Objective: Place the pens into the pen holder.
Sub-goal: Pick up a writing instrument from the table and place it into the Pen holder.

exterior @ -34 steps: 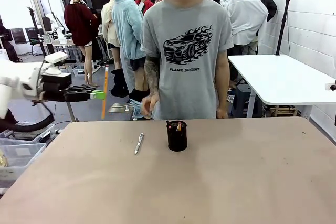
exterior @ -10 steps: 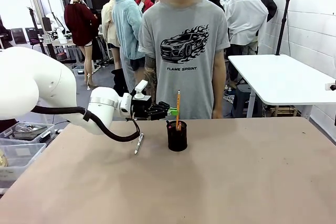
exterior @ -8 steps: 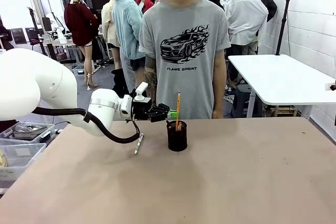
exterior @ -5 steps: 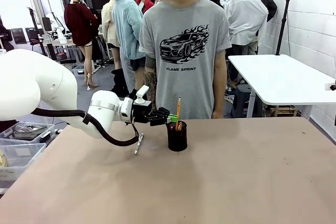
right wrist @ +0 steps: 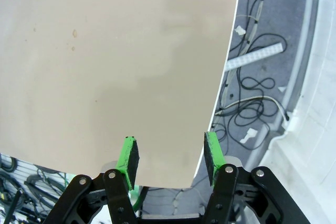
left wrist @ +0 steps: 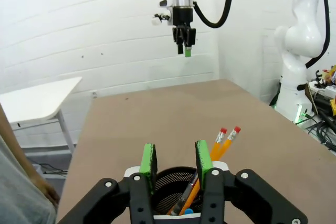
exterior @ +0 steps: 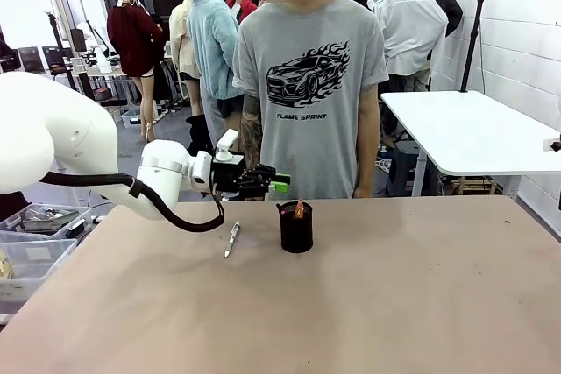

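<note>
pen holder (left wrist: 169, 180) just beneath left fingers (left wrist: 148, 162), pencils (left wrist: 226, 141) inside

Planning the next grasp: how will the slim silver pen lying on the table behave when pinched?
The slim silver pen looks rigid and probably light. Its round barrel, flat on the tan table, may roll if nudged sideways.

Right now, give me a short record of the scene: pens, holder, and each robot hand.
pen holder: black mesh cup, upright on the table
yellow pencils: two, standing in the pen holder, erasers up
silver pen: lying on the table left of the pen holder, apart from it
left hand: open, empty, just above the pen holder
right hand: open, empty, over the table's edge
</note>
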Controlling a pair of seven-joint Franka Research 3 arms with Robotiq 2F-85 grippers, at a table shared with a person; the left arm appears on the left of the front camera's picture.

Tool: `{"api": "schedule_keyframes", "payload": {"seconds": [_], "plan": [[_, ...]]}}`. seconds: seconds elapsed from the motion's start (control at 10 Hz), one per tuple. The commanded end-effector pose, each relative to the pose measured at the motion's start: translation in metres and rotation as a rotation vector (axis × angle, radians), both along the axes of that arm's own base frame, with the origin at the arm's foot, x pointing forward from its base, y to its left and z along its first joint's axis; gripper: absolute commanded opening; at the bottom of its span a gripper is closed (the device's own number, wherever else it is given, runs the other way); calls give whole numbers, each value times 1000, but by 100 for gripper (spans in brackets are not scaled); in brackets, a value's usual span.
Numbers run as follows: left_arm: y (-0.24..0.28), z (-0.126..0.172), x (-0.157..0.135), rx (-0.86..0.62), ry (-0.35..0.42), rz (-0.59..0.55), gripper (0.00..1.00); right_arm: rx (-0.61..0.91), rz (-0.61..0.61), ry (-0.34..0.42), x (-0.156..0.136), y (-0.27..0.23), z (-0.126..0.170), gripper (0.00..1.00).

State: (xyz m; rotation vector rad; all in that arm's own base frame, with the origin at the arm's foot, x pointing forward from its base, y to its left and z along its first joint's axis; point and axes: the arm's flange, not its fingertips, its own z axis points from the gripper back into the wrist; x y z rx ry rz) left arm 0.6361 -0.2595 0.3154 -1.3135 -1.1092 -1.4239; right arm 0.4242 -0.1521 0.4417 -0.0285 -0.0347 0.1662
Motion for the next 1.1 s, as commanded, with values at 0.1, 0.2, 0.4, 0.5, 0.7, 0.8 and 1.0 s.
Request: {"api": "schedule_keyframes", "payload": {"seconds": [0.1,0.2,0.4,0.5,0.7,0.8,1.0], "plan": [[22,47,-27,-47,-76,46,42,-27,3,-3,0,-1,-1,64],[50,85,-46,70,-54,21,42,-27,3,-3,0,-1,-1,64],[108,136,-87,252,-8,184,42,-27,3,-3,0,-1,-1,64],[128,147,-100,386,44,257,42,-27,3,-3,0,-1,-1,64],[142,156,-117,489,68,406,42,-27,3,-3,0,-1,-1,64],[141,155,-125,578,87,467,42,-27,3,-3,0,-1,-1,64],[146,149,-126,723,148,554,42,-27,3,-3,0,-1,-1,64]]}}
